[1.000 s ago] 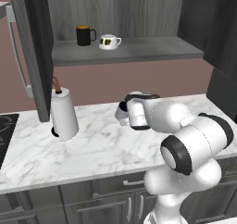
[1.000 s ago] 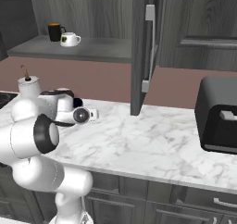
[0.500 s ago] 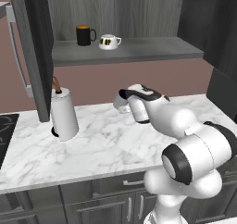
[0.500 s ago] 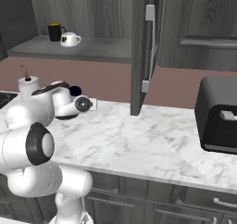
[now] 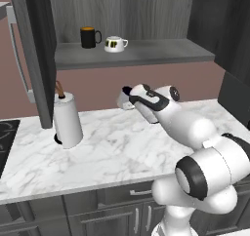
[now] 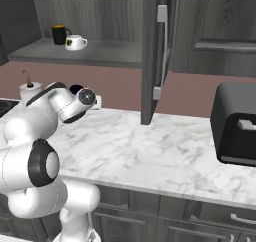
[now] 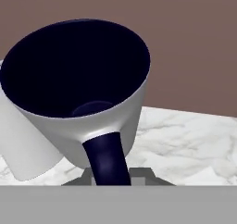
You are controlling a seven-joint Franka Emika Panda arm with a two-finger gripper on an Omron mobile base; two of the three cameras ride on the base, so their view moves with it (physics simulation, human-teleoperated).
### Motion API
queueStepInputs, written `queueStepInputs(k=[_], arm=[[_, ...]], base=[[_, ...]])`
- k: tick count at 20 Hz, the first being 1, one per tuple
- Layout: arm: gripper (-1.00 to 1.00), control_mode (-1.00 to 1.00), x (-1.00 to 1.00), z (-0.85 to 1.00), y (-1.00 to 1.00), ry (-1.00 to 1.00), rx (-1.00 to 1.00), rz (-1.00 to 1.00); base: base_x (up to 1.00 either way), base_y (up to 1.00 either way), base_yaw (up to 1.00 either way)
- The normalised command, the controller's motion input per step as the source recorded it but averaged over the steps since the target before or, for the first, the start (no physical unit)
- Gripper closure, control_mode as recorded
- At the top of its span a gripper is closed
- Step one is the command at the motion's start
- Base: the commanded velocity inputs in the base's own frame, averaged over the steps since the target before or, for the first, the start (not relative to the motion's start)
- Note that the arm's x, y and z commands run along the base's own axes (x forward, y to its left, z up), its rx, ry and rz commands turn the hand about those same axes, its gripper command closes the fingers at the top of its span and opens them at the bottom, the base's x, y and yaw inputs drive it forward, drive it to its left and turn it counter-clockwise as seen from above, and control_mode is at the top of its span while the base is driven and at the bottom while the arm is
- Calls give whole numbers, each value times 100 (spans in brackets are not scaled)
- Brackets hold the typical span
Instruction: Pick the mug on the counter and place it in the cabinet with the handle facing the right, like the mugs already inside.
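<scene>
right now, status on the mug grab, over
Gripper at the mug, handle toward the hand; grip state unclear. Mug near the counter's back edge. Cabinet open, shelf room right of the mugs.

No text, label, brand, number or sign can be read anywhere; the squat white cup (image 5: pixel 114 43) on the cabinet shelf (image 5: pixel 161 51) carries dark-yellow marks, but they are too small and blurred to make out as letters; the black mug (image 5: pixel 88 37) beside it shows an orange rim and no print; the light grey mug (image 7: pixel 88 105) seen close in the hand view is plain outside and dark inside, with nothing written on it; the dark appliance (image 6: pixel 235 126) on the counter (image 6: pixel 150 151) bears no legible marking.
</scene>
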Motion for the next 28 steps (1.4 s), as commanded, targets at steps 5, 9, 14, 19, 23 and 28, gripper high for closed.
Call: queueStepInputs(k=[5,9,14,19,23,28], arm=[[100,-100,0,41,1,1,0,6],[100,-100,0,39,0,0,0,9],[100,-100,-2,24,1,0,0,15],[100,-100,-17,16,3,0,0,16],[100,-100,-33,15,9,0,0,15],[100,-100,-41,14,17,0,-2,12]], base=[[0,0,0],[0,0,0],[0,0,0],[0,0,0],[0,0,0],[0,0,0]])
